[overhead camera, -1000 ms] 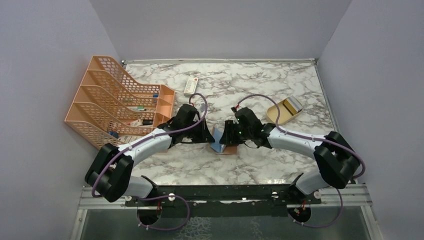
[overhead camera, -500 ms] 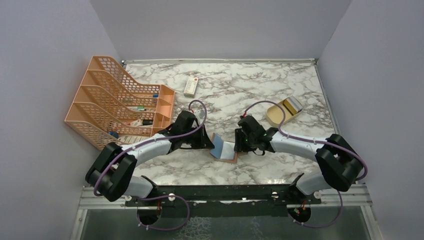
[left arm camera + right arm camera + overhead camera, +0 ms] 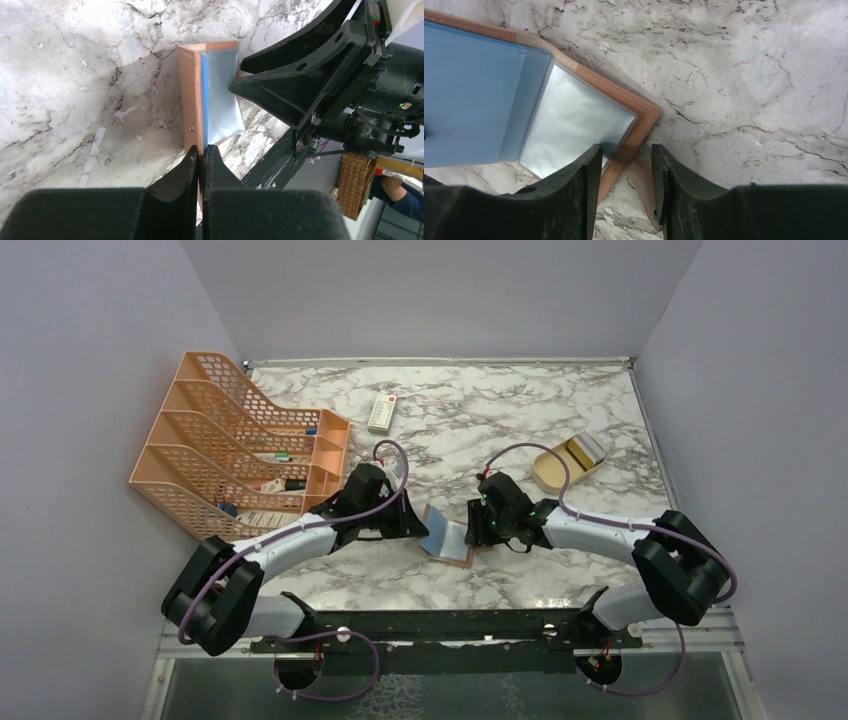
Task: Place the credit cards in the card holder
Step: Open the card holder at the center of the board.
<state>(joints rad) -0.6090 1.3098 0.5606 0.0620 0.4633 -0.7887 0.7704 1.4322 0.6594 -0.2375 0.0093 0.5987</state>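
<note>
The card holder (image 3: 448,538) lies open on the marble table between both arms, brown outside with a blue lining and a clear sleeve (image 3: 574,125). My left gripper (image 3: 201,152) is shut on the edge of its raised brown cover (image 3: 189,95). My right gripper (image 3: 626,155) is open at the opposite side; the holder's stitched corner (image 3: 644,117) and its clasp tab (image 3: 646,185) lie between its fingers, untouched. The credit cards (image 3: 583,450) sit stacked in a tan box at the right, away from both grippers.
An orange mesh file rack (image 3: 235,440) fills the left side. A white remote-like item (image 3: 382,412) lies toward the back. The tan shallow box (image 3: 553,475) stands behind the right arm. Grey walls close in the table.
The right gripper has moved right, off the top of the holder to its right edge, its jaws narrowing a little. The holder now lies spread open. The left gripper has kept its grip.
</note>
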